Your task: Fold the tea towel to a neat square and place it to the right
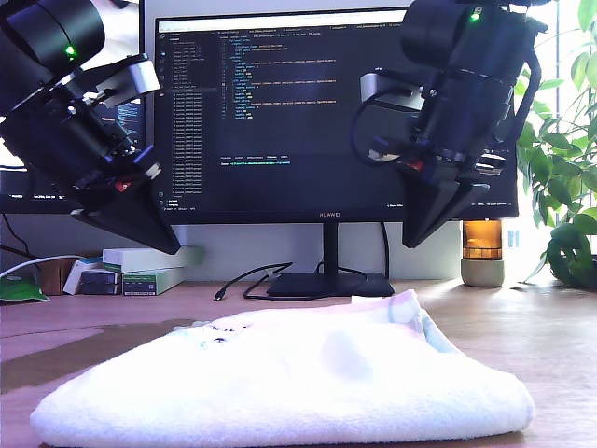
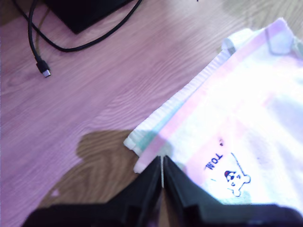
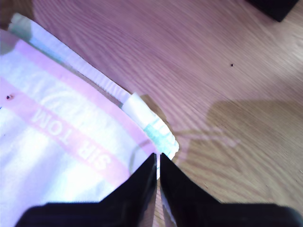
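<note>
**Both grippers poised over the far corners of the towel**

We had the tea towel (image 1: 280, 387) lying folded on the wooden desk (image 1: 522, 327), in front of the monitor (image 1: 326, 112), with its pink band and small printed mark facing up. My first gripper (image 2: 162, 171) hung above one far corner, my second gripper (image 3: 157, 165) above the other — each with its jaws pressed together and nothing between them, clear of the cloth.

To do the next fold well, we judged that both jaws had to part first, then come down evenly on the layered corners so that no layer slipped free and the edges stayed square.

Of containers, small cartons stood at the exterior view's left and an amber jar at its right — we could not tell the jar's contents.
</note>
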You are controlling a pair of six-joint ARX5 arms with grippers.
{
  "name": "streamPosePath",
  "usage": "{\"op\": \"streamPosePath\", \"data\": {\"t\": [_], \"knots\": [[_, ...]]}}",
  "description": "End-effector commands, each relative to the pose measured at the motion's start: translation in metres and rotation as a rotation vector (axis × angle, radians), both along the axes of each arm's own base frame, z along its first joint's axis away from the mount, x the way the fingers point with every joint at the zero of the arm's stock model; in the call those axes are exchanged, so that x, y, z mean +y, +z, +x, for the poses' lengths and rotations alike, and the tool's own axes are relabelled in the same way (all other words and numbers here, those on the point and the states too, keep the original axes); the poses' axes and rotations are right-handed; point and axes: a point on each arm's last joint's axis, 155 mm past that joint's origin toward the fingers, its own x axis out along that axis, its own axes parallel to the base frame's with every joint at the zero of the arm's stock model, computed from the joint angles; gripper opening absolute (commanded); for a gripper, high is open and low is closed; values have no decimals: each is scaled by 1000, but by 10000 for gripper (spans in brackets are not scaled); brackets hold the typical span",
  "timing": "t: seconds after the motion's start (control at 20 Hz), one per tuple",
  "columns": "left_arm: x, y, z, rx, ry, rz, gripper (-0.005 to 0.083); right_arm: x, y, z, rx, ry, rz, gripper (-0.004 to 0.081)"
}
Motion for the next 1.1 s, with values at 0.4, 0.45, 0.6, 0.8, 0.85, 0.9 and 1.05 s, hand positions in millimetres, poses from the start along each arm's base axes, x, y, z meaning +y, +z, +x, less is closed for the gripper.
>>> {"op": "streamPosePath", "data": {"t": [0.4, 0.45, 0.6, 0.8, 0.85, 0.9, 1.05], "knots": [[-1, -18, -50, 44, -21, -141, -20, -2, -12, -47, -44, 49, 131, -10], [-6, -23, -61, 84, -46, -169, -20, 2, -21, -61, 5, 76, 159, -10], [-22, -35, -92, 180, -121, -216, -20, 15, -42, -100, 138, 154, 242, -10], [-42, -42, -130, 283, -226, -232, -20, 23, -52, -138, 283, 201, 308, -10], [-46, -45, -141, 317, -250, -227, -20, 26, -51, -148, 320, 220, 323, -11], [-47, -49, -148, 339, -262, -210, -20, 27, -51, -154, 344, 231, 328, -11], [-43, -58, -151, 337, -250, -150, -20, 31, -56, -173, 376, 316, 306, -11]]}}
